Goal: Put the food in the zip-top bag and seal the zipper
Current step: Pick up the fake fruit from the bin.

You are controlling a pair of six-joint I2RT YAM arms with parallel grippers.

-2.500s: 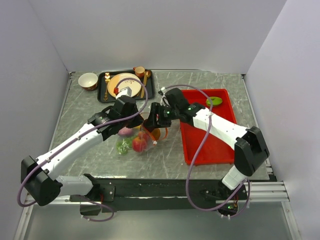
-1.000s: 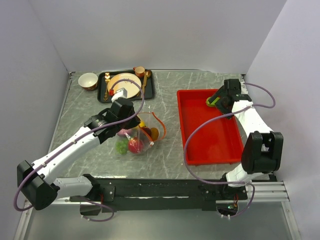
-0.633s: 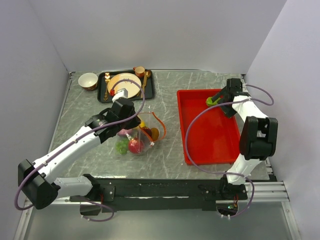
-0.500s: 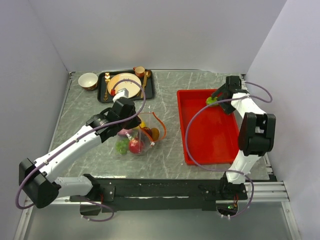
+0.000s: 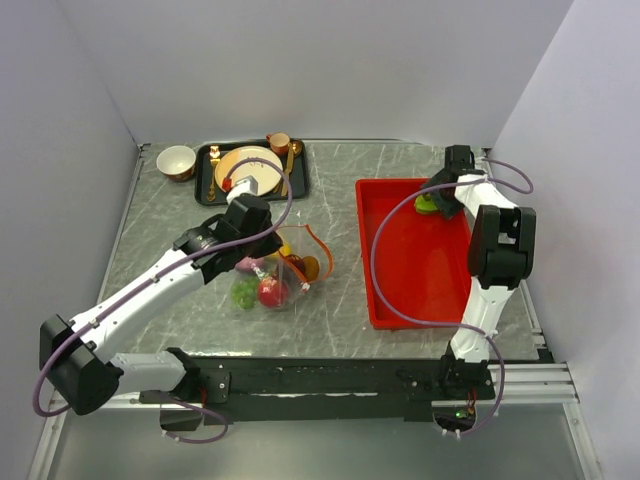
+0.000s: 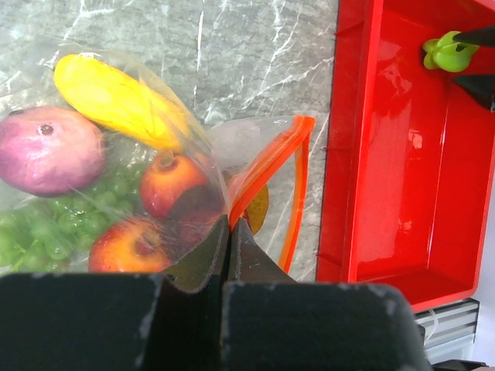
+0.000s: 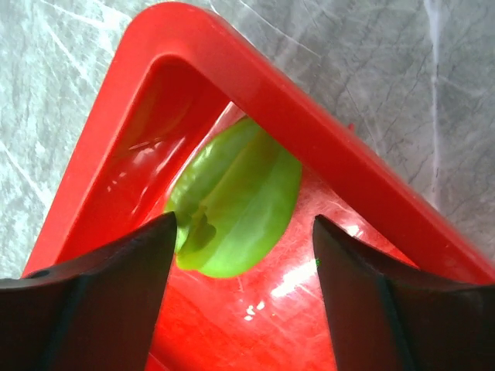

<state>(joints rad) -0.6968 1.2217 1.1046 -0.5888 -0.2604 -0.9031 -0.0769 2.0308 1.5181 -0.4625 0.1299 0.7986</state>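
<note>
The clear zip-top bag lies on the marble table, and the orange-red zipper along its mouth gapes open. Inside it I see food: a yellow oblong piece, a pink-purple bulb, green grapes and red apples. My left gripper is shut on the bag's mouth edge. A green food piece lies in the far corner of the red tray. My right gripper is open astride it, with the left finger near it and a gap on the right.
A black tray at the back left holds a cream plate, a cup and a gold spoon. A small bowl sits beside it. The red tray's raised rim hems in the green piece.
My right arm swung from the bag to the red tray's far corner, came down over the green piece, and its jaws widened a little. The left gripper kept its hold on the bag.
</note>
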